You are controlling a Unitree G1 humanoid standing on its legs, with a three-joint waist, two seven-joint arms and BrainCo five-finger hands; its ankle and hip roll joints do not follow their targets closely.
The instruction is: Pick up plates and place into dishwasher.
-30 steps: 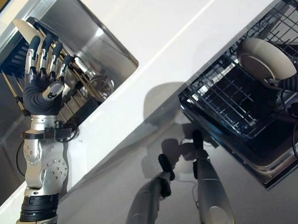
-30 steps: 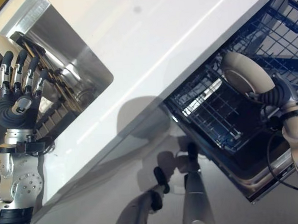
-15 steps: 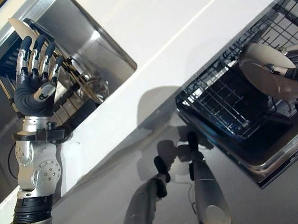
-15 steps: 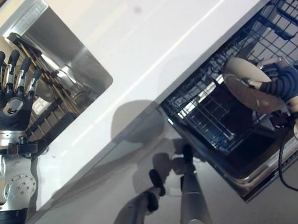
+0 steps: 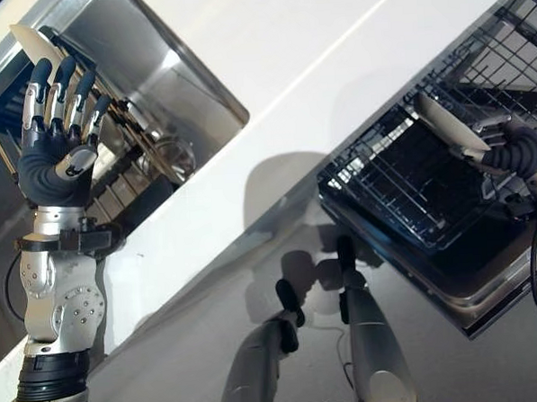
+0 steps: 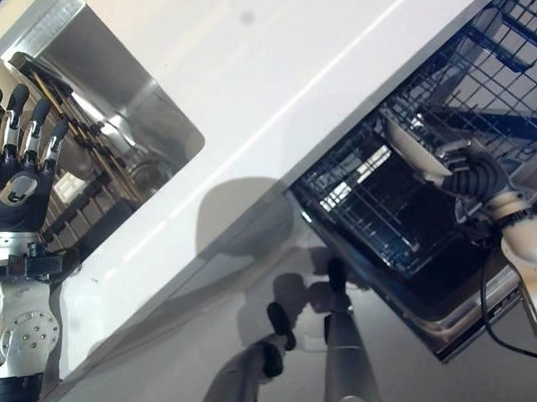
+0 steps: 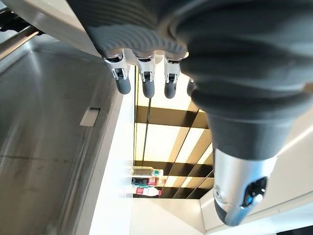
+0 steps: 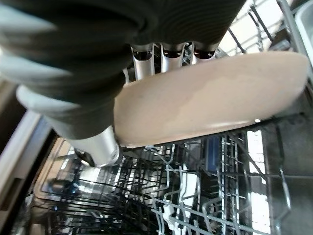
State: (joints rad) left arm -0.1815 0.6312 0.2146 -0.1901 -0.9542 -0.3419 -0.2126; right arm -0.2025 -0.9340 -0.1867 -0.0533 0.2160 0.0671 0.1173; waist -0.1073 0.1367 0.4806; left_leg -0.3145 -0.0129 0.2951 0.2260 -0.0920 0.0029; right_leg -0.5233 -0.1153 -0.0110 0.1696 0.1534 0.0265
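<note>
Counter (image 5: pixel 332 36): white top, between the sink and the dishwasher.
Sink (image 5: pixel 167 76): steel basin, a dish rack (image 5: pixel 112 137) standing in it.
Dishwasher rack (image 5: pixel 403 185): dark wire basket, pulled out below the counter edge.
Left hand (image 5: pixel 55 163): raised in front of the dish rack, fingers straight and spread, holding nothing.
Right hand (image 6: pixel 470 177): over the dishwasher rack, thumb and fingers pinching the plate.
Plate (image 6: pixel 410 148): cream, held on edge and tilted, just above the rack wires.

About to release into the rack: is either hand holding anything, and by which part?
The right hand pinches the plate by its rim above the dishwasher rack. The left hand is open, holding nothing.
</note>
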